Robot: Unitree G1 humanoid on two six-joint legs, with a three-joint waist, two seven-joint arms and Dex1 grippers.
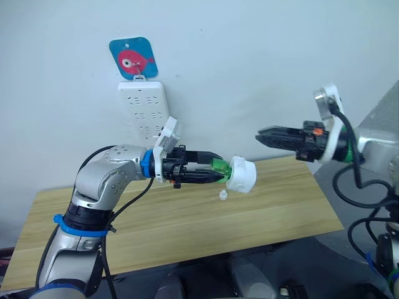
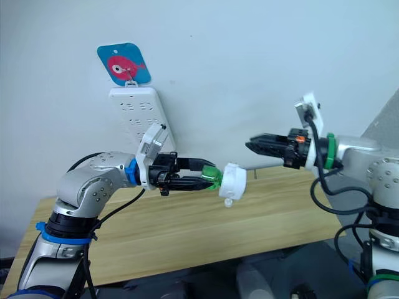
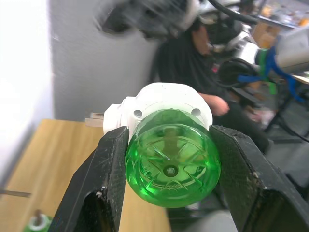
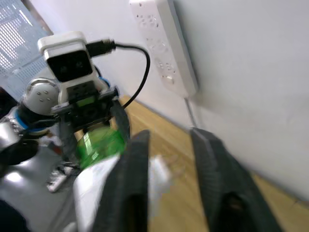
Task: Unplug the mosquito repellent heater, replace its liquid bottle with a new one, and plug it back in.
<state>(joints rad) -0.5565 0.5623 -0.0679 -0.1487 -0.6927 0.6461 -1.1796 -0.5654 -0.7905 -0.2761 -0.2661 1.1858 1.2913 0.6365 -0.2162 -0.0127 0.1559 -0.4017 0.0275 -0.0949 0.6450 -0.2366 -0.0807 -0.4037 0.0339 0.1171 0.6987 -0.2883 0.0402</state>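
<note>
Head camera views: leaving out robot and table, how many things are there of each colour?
White: 3 (heater, power strip, small piece below the heater)
Green: 1 (bottle in left end effector)
Blue and red: 1 (fish tag)
Total: 5
</note>
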